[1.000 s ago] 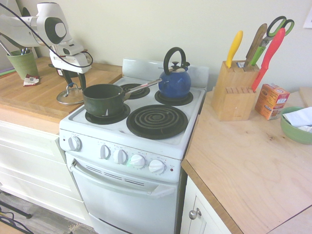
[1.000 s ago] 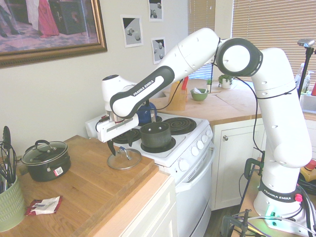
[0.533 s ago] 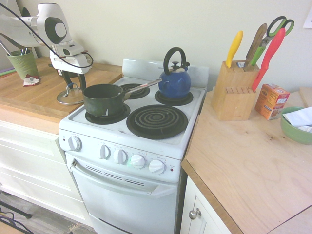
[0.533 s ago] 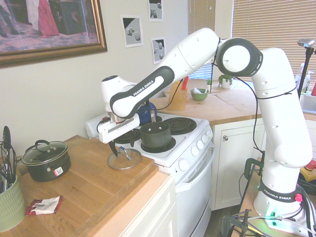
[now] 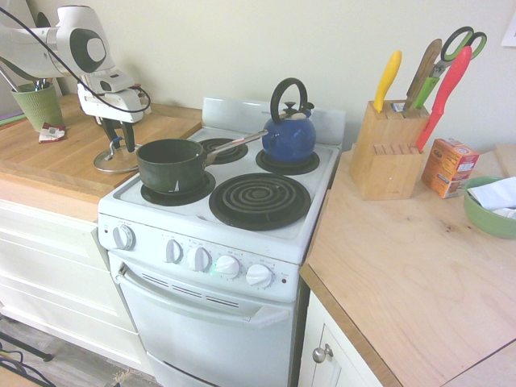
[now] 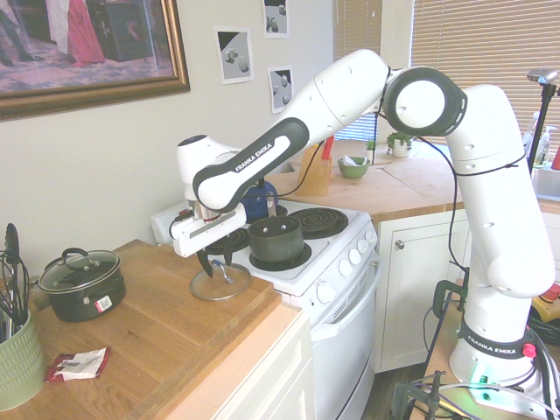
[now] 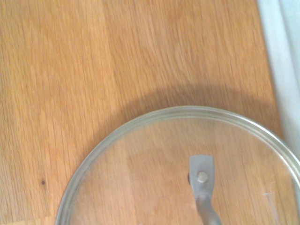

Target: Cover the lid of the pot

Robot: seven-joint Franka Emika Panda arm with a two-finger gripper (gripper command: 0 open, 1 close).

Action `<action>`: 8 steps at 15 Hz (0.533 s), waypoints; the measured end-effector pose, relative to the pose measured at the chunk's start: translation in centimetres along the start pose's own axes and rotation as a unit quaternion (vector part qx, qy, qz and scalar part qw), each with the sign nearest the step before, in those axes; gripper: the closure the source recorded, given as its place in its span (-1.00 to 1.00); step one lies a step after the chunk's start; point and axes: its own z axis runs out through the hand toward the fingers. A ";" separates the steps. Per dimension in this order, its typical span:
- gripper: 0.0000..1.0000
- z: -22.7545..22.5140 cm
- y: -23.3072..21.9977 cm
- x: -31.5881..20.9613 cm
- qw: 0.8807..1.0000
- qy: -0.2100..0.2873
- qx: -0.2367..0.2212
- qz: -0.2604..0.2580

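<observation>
- While the lid (image 6: 220, 282) lies flat on the wooden counter (image 6: 157, 341), just left of the stove (image 6: 324, 262), the gripper (image 6: 215, 261) hangs straight over its handle, fingers either side; whether they have clamped it, I cannot tell
- Glass and a thin metal handle: a shallow pinch could slip, dropping the lid
- Close to the right on the near burner, the pot (image 5: 171, 164) could be knocked by a low carry

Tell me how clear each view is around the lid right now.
Wrist view: the lid is fairly sharp, casting a soft shadow on the wooden counter. First exterior view: evenly lit, lid small, half-hidden behind the pincer. Second exterior view: washed out; window blinds glare.
</observation>
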 end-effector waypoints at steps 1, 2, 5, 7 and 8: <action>1.00 0.0 0.0 0.0 1.000 0.000 0.000 0.000; 1.00 0.0 0.0 0.0 1.000 0.000 0.000 0.000; 1.00 0.1 0.1 0.1 1.000 0.000 -0.001 0.002; 1.00 0.1 0.1 0.1 1.000 0.000 -0.002 0.003; 1.00 0.1 0.2 0.1 1.000 0.000 -0.002 0.004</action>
